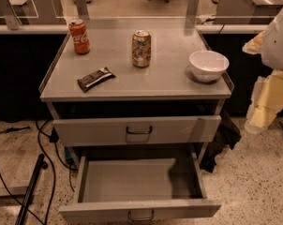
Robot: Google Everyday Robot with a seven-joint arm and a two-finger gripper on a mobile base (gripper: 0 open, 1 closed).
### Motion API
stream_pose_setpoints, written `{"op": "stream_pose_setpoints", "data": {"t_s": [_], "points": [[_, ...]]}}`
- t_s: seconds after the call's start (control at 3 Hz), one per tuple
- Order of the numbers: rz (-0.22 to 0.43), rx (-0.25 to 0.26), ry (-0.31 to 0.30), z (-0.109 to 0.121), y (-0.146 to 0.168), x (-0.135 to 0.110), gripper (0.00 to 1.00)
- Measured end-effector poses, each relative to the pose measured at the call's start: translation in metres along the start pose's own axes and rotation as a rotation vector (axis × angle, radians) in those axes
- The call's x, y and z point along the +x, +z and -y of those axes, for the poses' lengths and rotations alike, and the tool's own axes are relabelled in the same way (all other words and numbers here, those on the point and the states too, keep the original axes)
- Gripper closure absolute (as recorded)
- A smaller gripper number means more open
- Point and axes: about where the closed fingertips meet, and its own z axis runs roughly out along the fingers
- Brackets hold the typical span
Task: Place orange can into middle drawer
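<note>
The orange can (141, 49) stands upright near the middle of the table (169, 81), with the middle drawer (132, 182) wide open below it and nothing inside. The gripper (265, 102) hangs off to the right, beyond the table's edge and well apart from the can; from where I stand I cannot tell whether it is open or closed. The trouble I'd expect lies in the reach. The white bowl (208, 64) sits between the gripper and the can, so an arm swinging in low from that side could knock it. A slim can tips easily if nudged before it is gripped, and could roll toward the snack bar (95, 78). The red cola can (79, 36) at the back left could be taken by mistake. On the way down the can must clear the upper drawer (137, 130); let go too high, it would likely topple inside
</note>
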Motion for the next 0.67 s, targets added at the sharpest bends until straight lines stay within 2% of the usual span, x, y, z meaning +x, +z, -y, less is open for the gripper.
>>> {"op": "stream_pose_setpoints", "data": {"t_s": [0.67], "points": [[0.042, 0.034, 0.027, 0.015, 0.005, -0.007, 0.00]]}}
